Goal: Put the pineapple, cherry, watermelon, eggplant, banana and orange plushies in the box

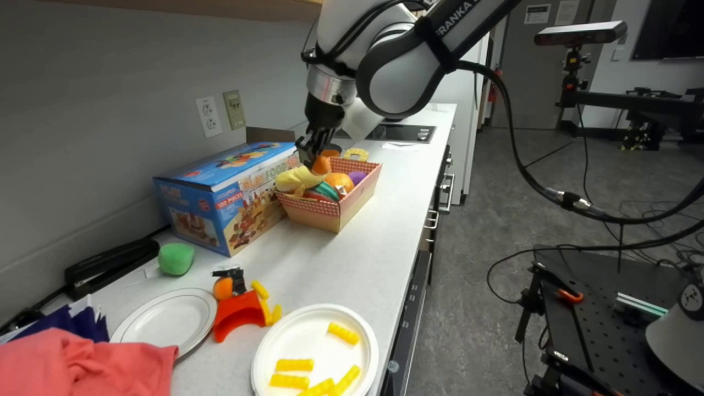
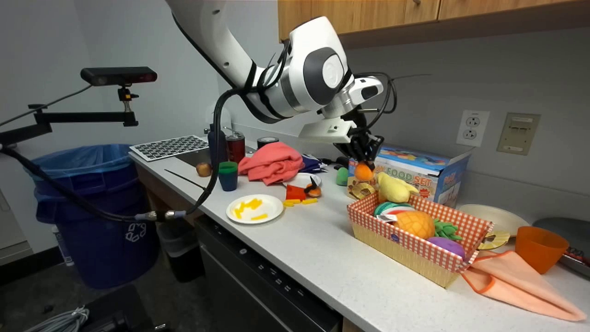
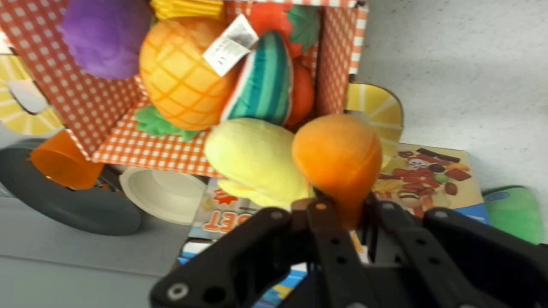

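Observation:
My gripper point(image 3: 351, 202) is shut on the orange point(image 3: 337, 149), which bulges below the fingertips. In both exterior views the orange hangs just above a corner of the checked box point(image 2: 405, 258). Beside it the yellow banana point(image 2: 394, 188) lies across the rim at that corner. Inside the box are the pineapple point(image 3: 188, 72), with its green leaves against a wall, the striped watermelon point(image 3: 265, 81) and the purple eggplant point(image 3: 107, 36). A red plush with a green leaf, seemingly the cherry point(image 3: 272, 19), is tucked by the watermelon, partly covered.
A blue printed cardboard box point(image 1: 220, 201) stands against the wall, right behind the basket corner. Around lie a green plush point(image 1: 176, 258), an orange cup point(image 2: 541, 249), a peach cloth point(image 2: 521, 286) and a white plate point(image 1: 261, 363) with yellow pieces. The counter's front edge runs past the basket.

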Tool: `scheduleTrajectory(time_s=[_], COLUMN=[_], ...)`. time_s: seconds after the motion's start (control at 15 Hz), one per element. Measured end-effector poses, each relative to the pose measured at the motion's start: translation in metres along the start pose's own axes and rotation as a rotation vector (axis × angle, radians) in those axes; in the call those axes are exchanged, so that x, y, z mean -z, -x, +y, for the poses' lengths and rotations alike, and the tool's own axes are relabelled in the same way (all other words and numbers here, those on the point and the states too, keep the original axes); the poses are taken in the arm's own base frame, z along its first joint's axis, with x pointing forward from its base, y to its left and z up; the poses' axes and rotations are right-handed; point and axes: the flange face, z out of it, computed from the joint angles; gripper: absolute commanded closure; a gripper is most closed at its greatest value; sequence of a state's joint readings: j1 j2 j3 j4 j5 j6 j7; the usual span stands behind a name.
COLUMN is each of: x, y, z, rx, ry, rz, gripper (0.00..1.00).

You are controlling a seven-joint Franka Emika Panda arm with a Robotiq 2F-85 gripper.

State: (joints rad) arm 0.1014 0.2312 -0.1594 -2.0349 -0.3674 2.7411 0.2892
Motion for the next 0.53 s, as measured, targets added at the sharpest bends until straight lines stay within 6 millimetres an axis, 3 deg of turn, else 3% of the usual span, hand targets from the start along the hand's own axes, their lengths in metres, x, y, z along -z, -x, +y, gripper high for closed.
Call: scheduleTrajectory(time_s=[0.13, 0.27, 0.53], x=[0.002, 0.001, -0.01], y=[0.01, 0.018, 0.03], z=[0.02, 0.03, 0.029], rx=[-0.047, -0.077, -0.081], ry=[0.048, 0.077, 0.099], rz=[0.007, 0.017, 0.05], gripper=[0.51, 0.35, 0.05])
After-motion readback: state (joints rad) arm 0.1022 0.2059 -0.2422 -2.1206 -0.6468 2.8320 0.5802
